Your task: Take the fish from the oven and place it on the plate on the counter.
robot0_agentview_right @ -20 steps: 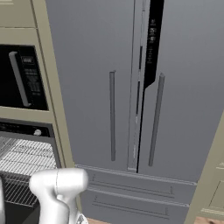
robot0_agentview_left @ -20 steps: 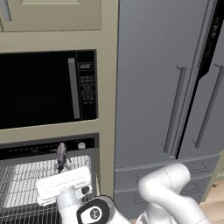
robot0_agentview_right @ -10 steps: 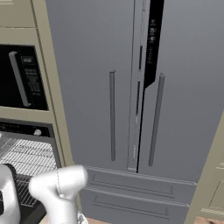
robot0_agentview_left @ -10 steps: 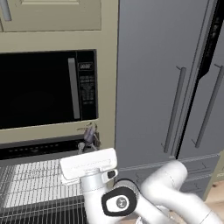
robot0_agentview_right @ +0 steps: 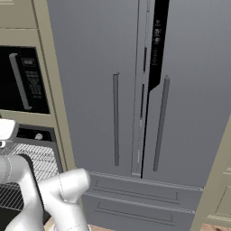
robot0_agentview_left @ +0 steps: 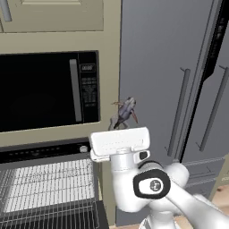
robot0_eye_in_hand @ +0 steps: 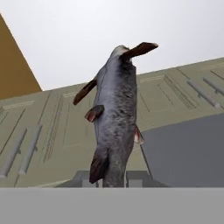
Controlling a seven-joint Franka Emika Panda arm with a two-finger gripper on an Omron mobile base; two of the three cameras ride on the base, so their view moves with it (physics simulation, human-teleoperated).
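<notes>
My gripper [robot0_agentview_left: 119, 127] points upward and is shut on the fish [robot0_agentview_left: 125, 111], a small dark grey fish with reddish fins. The fish stands up out of the fingers in front of the beige cabinet edge beside the microwave. In the hand view the fish [robot0_eye_in_hand: 114, 118] rises from between the two fingertips [robot0_eye_in_hand: 84, 178], its lower end clamped between them. The oven [robot0_agentview_left: 49, 190] is open at lower left, its wire rack [robot0_agentview_left: 44, 181] bare, with a silver knob [robot0_agentview_left: 83, 149] on the control strip. The plate and the counter are out of view.
A black microwave [robot0_agentview_left: 47, 91] with a vertical grey handle sits above the oven. A tall grey fridge [robot0_agentview_right: 149, 99] with long handles fills the right. The oven's open door [robot0_agentview_left: 58, 217] juts out low on the left, near my arm [robot0_agentview_left: 152, 188].
My hand has lifted the fish up and to the right, out of the oven's rack, to the height of the microwave's lower edge. The grip stayed shut.
</notes>
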